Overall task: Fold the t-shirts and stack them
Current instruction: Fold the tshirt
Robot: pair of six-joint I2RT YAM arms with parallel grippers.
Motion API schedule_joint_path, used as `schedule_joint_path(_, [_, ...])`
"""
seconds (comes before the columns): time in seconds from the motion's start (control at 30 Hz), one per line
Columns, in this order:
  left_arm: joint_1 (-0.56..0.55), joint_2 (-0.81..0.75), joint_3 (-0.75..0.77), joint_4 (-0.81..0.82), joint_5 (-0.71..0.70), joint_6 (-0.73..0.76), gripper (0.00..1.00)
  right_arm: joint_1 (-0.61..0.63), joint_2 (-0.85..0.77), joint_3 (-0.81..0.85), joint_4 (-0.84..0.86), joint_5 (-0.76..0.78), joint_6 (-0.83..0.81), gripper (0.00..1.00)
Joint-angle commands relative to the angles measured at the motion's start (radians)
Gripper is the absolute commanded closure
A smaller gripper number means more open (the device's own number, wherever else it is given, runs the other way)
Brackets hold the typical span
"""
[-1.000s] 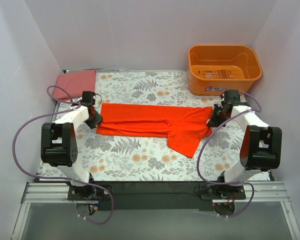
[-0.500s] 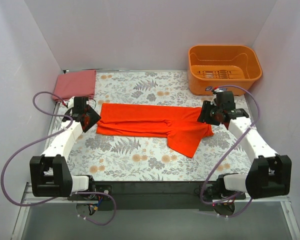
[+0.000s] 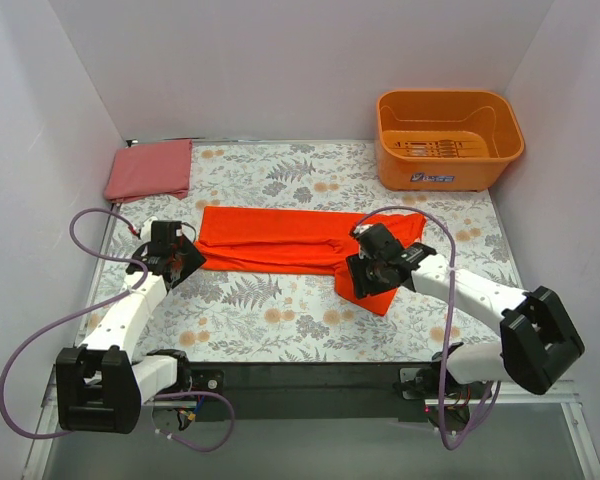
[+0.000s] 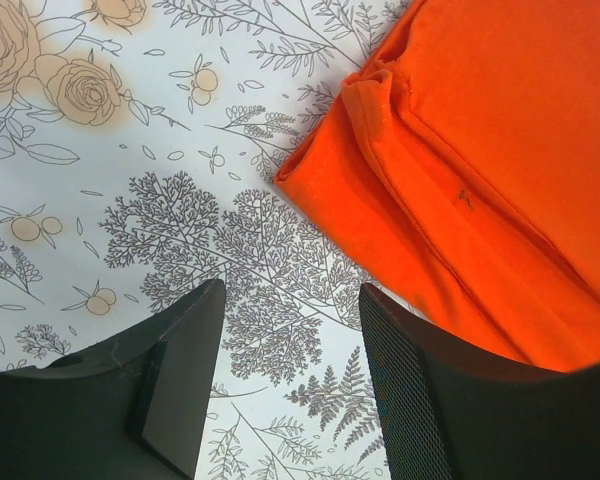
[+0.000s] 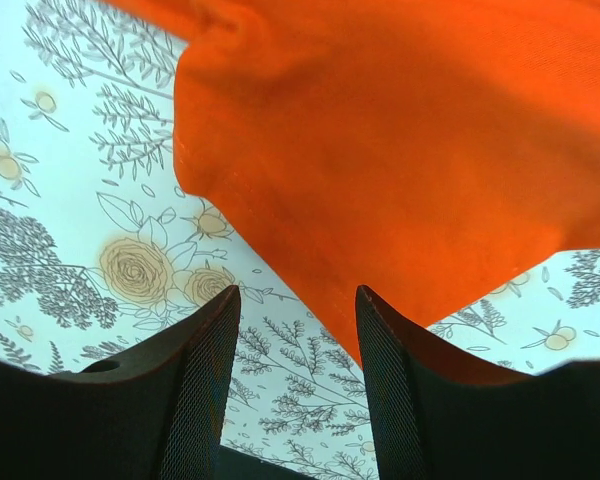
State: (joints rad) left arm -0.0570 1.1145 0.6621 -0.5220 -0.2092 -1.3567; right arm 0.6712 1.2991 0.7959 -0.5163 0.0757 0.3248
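Grippers are hanging open and empty, the left gripper [image 3: 184, 262] by the left end of the orange shirt [image 3: 280, 240], the right gripper [image 3: 358, 279] over its near flap, and the pink shirt [image 3: 148, 168] is lying folded far left.

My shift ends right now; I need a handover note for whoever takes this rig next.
Left gripper: open, empty, at the left end of the orange-red t-shirt.
Right gripper: open, empty, over that shirt's flap that sticks toward the near edge.
Pinkish-red t-shirt: folded, far left corner of the table.
Done: one shirt folded; orange-red one partly folded into a long strip.
Left: fold in the flap, finish folding, stack the shirts.
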Motion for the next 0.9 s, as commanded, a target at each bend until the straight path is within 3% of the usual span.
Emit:
schedule_joint_path(0.0, [-0.012,-0.03,-0.024,0.039,-0.012,0.019,0.45,0.056,0.045,0.005,-0.01,0.075,0.029,0.43])
schedule_joint_path(0.33, [-0.026,-0.018,-0.019,0.053,-0.009,0.022,0.45,0.093,0.183,-0.009,-0.011,0.096,0.031,0.48])
schedule_joint_path(0.53, [-0.026,-0.002,-0.015,0.054,-0.006,0.024,0.45,0.093,0.213,-0.023,0.001,0.107,0.022,0.65])
schedule_joint_path(0.67, [-0.026,-0.004,-0.018,0.054,-0.004,0.025,0.45,0.093,0.203,-0.023,-0.008,0.131,0.016,0.95])
schedule_joint_path(0.87, [-0.026,-0.002,-0.018,0.056,0.001,0.025,0.45,0.093,0.146,0.09,-0.083,0.291,-0.032,0.99])
